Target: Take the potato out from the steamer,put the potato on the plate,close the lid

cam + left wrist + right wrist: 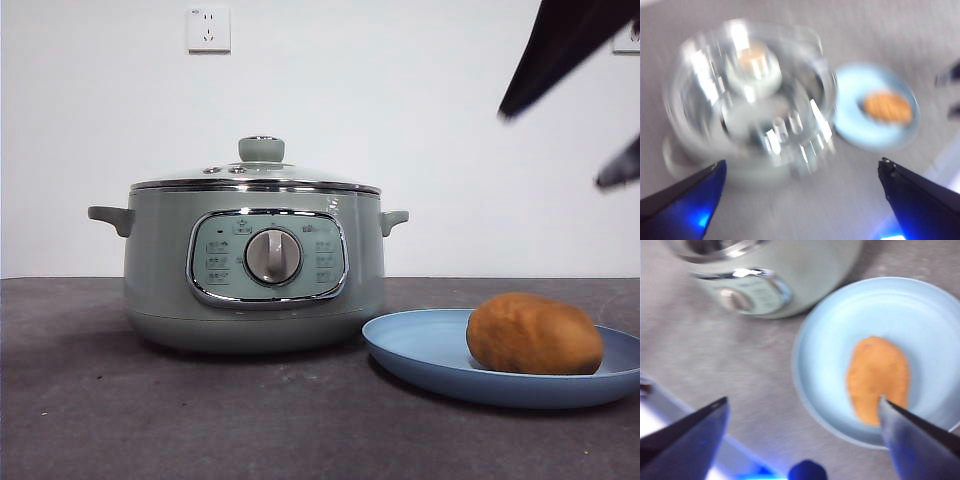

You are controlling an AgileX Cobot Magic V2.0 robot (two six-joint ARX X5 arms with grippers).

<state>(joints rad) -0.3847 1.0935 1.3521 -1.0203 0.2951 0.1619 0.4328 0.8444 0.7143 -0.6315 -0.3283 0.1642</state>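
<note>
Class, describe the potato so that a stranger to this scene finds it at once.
Start at the big sage-green steamer on the dark table. Beside it lies a shallow blue plate; the potato rests on it, the only orange-brown, oval, lumpy thing among smooth green, chrome and blue.

Front view sits low at table height, looking level at the steamer and the plate; both wrist views look down from above, sharing them; the left's is blurred
</note>
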